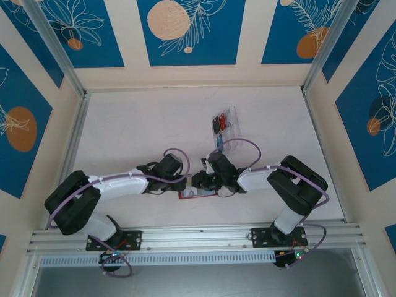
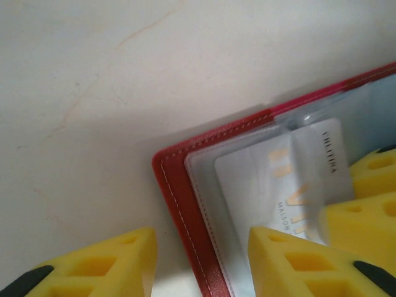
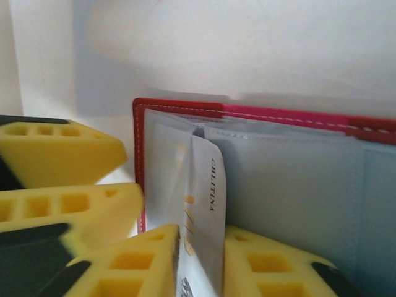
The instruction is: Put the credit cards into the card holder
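Wallet [image 1: 197, 194] lies open and flat on the table [image 1: 136, 130], near the front edge, between the two grippers. Its long axis runs left to right and the sleeves face up.

Left gripper [image 2: 201, 238]: fingers apart, straddling the wallet's left red edge. One finger is outside on the table, the other is on the clear sleeve, and neither is clamped on anything.

Right gripper [image 3: 202, 230]: fingers close on either side of a pale card [image 3: 201, 185] that sticks up, partly out of its clear sleeve. The card's printed edge points toward the spine. Cannot tell whether the fingers pinch the card or only flank it.

Tray [image 1: 230, 117] sits farther back, well apart from the wallet. It holds a red card [image 1: 223, 122] and a black card [image 1: 215, 124], with a blue card [image 1: 218, 143] at its near end.
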Available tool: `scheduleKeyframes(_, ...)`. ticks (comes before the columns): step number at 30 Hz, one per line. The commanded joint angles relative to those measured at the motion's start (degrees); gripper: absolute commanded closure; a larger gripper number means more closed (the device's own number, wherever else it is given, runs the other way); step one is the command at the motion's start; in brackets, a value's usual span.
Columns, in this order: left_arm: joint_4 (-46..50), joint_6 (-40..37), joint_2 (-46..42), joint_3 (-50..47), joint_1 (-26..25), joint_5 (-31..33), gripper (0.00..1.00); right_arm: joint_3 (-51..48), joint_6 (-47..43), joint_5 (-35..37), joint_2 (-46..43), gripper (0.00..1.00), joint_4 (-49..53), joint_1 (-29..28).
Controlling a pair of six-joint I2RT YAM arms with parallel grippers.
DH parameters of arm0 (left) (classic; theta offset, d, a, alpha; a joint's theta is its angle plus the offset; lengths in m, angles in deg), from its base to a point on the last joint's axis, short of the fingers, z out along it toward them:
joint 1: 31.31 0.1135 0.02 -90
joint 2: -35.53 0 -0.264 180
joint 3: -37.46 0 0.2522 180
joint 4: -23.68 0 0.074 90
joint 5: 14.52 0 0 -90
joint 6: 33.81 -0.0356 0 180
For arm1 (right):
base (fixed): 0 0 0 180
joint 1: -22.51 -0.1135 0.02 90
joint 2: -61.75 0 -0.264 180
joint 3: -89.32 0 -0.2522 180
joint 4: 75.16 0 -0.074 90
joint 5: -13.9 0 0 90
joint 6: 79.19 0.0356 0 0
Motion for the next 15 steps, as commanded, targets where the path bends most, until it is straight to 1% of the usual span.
scheduleKeyframes(1, 1.5, 1.8, -3.0, -0.9, 0.6, 0.7, 0.58, 1.1, -4.0, -0.7, -0.9, 0.71, 13.9, 0.5)
scheduleKeyframes(5, 1.3, 2.1, -3.9, -1.4, 1.1, 0.2, 0.59, 4.2, -6.1, -0.2, -2.1, 0.66, 19.9, 0.5)
scheduleKeyframes(10, 1.3, 1.8, -3.3, -2.2, 1.2, 0.4, 0.68, 8.2, -8.7, 2.8, -3.2, 0.62, 28.5, 0.5)
scheduleKeyframes(12, 0.9, 1.4, -2.6, -2.3, 1.3, 0.1, 0.69, 8.9, -9.4, 3.6, -3.9, 0.61, 30.3, 0.5)
scheduleKeyframes(15, -0.5, 0.8, -0.8, -2.1, 1.2, -1.5, 0.75, 10.1, -10.8, 3.7, -4.7, 0.58, 32.2, 0.5)
